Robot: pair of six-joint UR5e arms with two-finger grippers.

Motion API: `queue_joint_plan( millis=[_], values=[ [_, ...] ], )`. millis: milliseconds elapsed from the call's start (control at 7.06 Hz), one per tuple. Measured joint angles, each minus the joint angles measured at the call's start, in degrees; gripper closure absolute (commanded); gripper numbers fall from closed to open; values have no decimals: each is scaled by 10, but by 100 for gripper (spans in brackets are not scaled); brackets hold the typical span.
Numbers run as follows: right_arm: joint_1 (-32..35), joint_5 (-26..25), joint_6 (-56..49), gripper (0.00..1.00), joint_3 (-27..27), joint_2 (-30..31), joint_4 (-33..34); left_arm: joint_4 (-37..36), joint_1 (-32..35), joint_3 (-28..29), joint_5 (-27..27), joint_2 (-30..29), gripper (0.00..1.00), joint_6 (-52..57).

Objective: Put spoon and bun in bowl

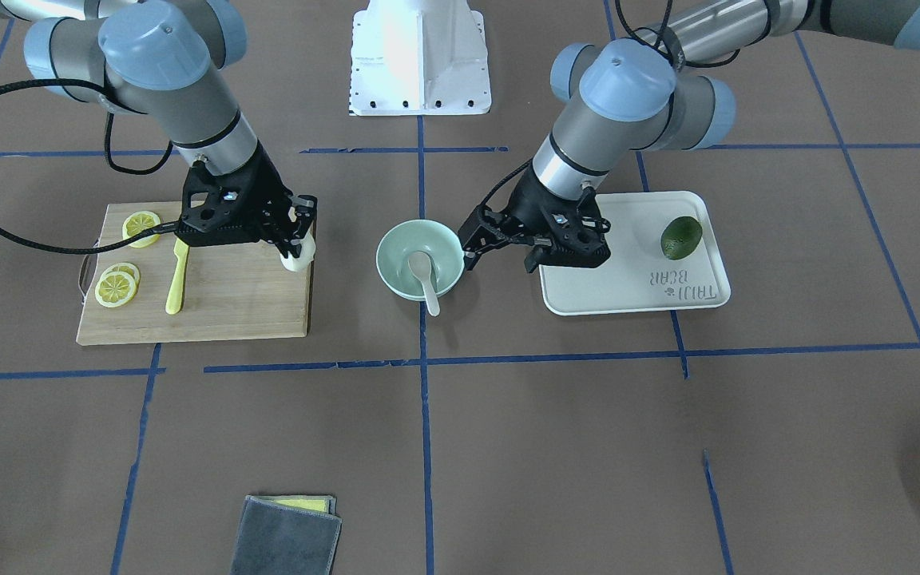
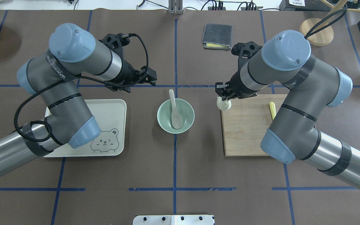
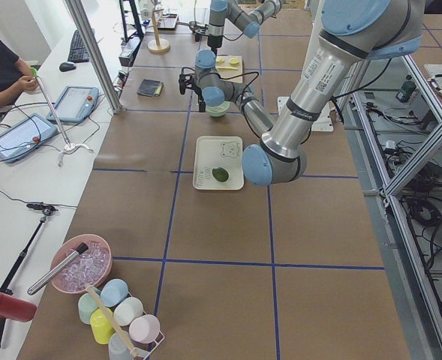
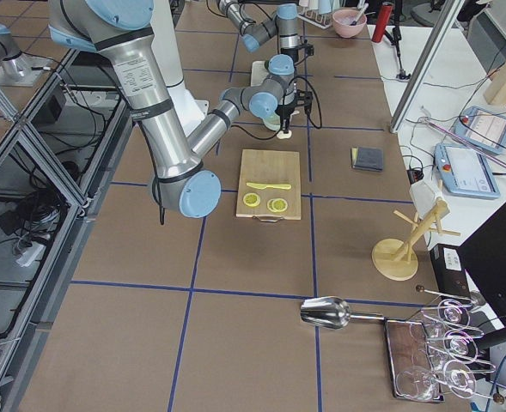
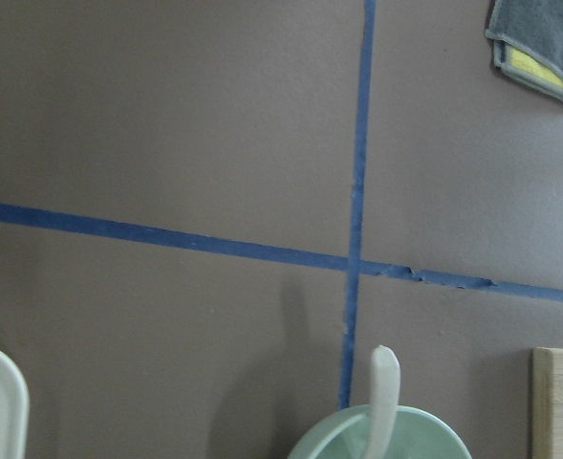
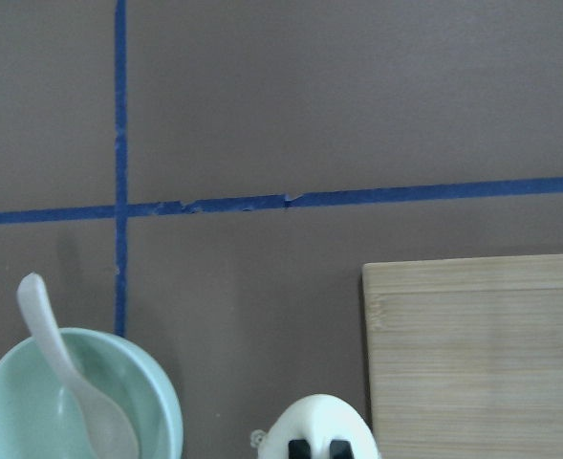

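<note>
The mint-green bowl (image 1: 390, 249) stands at the table's middle and shows from above (image 2: 162, 120). The off-white spoon (image 1: 426, 275) lies in it, scoop down and handle over the far rim (image 2: 173, 100). My left gripper (image 1: 472, 249) hangs open and empty just beside the bowl, apart from the spoon. My right gripper (image 1: 299, 242) is shut on the white bun (image 1: 300, 259) and holds it at the board corner nearest the bowl. In the right wrist view the fingertips (image 6: 301, 448) press on the bun (image 6: 319, 419), with the bowl (image 6: 157, 402) to its left.
A wooden cutting board (image 1: 228, 307) carries lemon slices (image 1: 116, 286) and a yellow knife (image 1: 177, 279). A white bear tray (image 1: 636, 283) holds a green fruit (image 1: 681, 237). A folded grey cloth (image 1: 284, 535) lies across the table from the robot.
</note>
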State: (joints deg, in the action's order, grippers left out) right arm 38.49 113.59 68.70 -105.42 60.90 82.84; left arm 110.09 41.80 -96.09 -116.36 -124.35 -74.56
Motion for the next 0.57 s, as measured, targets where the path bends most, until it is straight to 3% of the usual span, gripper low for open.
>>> queue_joint_plan(
  millis=[566],
  values=[
    [-59, -53, 23, 100, 65, -93, -3, -116, 113, -109, -3, 103, 0, 187]
  ],
)
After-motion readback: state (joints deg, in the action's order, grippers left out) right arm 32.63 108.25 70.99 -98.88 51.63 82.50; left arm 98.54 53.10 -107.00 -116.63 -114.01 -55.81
